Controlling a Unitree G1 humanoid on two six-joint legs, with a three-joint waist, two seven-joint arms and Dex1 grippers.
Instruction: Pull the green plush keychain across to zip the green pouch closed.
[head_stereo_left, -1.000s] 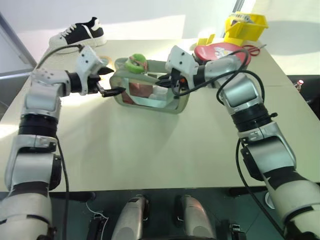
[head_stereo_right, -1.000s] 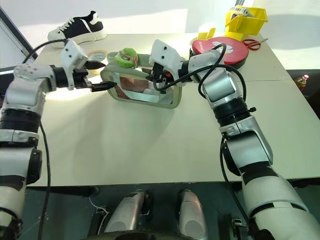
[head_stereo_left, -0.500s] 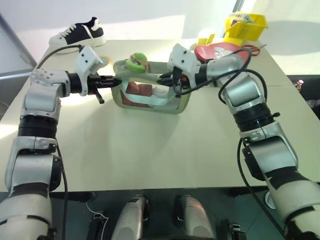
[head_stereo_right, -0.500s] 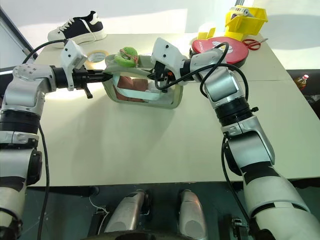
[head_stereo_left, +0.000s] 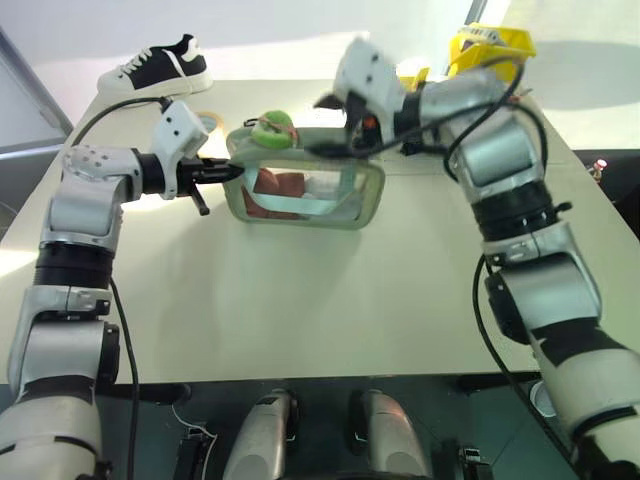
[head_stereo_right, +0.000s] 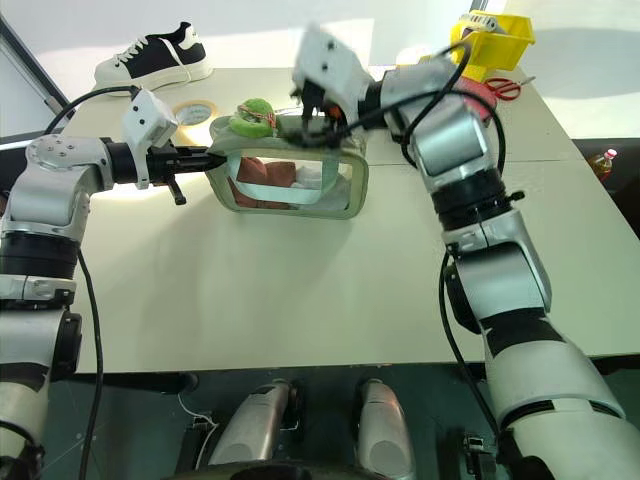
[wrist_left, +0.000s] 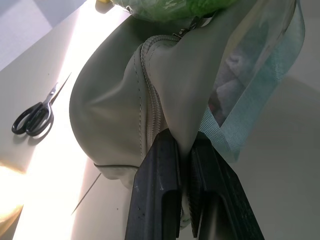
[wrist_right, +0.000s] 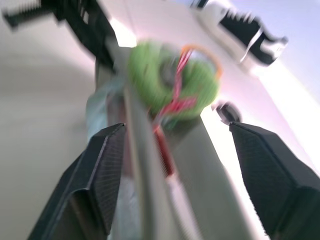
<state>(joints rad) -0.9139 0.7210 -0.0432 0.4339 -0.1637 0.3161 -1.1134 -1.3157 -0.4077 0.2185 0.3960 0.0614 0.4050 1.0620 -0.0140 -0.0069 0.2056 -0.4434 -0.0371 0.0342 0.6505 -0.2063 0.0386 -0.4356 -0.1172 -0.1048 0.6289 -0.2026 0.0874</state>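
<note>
The green pouch (head_stereo_left: 300, 205) stands upright mid-table, red and white contents showing through its clear side. The green plush keychain (head_stereo_left: 272, 127) sits on its top near the left end. My left gripper (head_stereo_left: 226, 170) is shut on the fabric at the pouch's left end; in the left wrist view its fingers (wrist_left: 155, 190) pinch the pouch (wrist_left: 115, 110) beside the zipper seam. My right gripper (head_stereo_right: 315, 115) hovers open just above the pouch's top, right of the keychain (wrist_right: 172, 87), which lies ahead between the spread fingers (wrist_right: 95, 175).
A black-and-white sneaker (head_stereo_left: 160, 62) rests at the far left corner and a yellow tape roll (head_stereo_right: 195, 108) behind my left gripper. A yellow bin (head_stereo_left: 490, 50) and scissors (head_stereo_right: 505, 88) lie far right. The near half of the table (head_stereo_left: 300, 310) is bare.
My left gripper closed on the pouch's left end. My right gripper let go of the pouch's top, opened and rose above it. The pouch now stands more upright.
</note>
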